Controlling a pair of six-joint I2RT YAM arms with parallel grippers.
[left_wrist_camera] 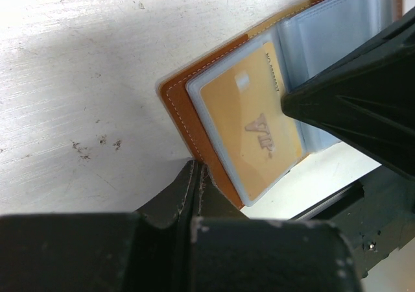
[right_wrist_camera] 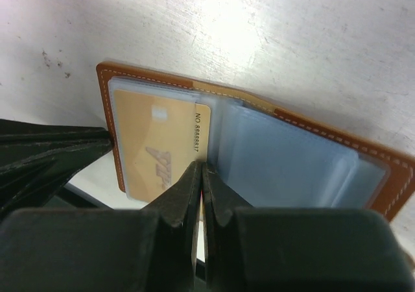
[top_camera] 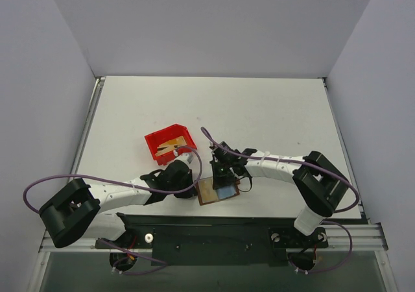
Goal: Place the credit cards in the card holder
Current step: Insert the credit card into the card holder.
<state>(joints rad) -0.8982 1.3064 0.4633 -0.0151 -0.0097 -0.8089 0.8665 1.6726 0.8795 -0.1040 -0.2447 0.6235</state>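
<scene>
Seating a credit card [left_wrist_camera: 249, 120] in the left pocket of the card holder [top_camera: 218, 191], open at near edge of table [top_camera: 272, 110]; right gripper [right_wrist_camera: 201, 170] closed, nudging card; left gripper [left_wrist_camera: 194, 169] closed, bracing holder; next likely: fetch remaining cards [top_camera: 172, 144] from red bin [top_camera: 155, 150], farther left.

Lab test cell, white table [top_camera: 259, 110], plain grey walls [top_camera: 39, 78]

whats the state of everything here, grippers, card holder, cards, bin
card holder: open, lying flat
gold card: in a clear pocket of the holder
loose cards: lying in the bin
red bin: upright, holding cards
left gripper: shut, tip at the holder's edge
right gripper: shut, tip at the gold card's edge
</scene>
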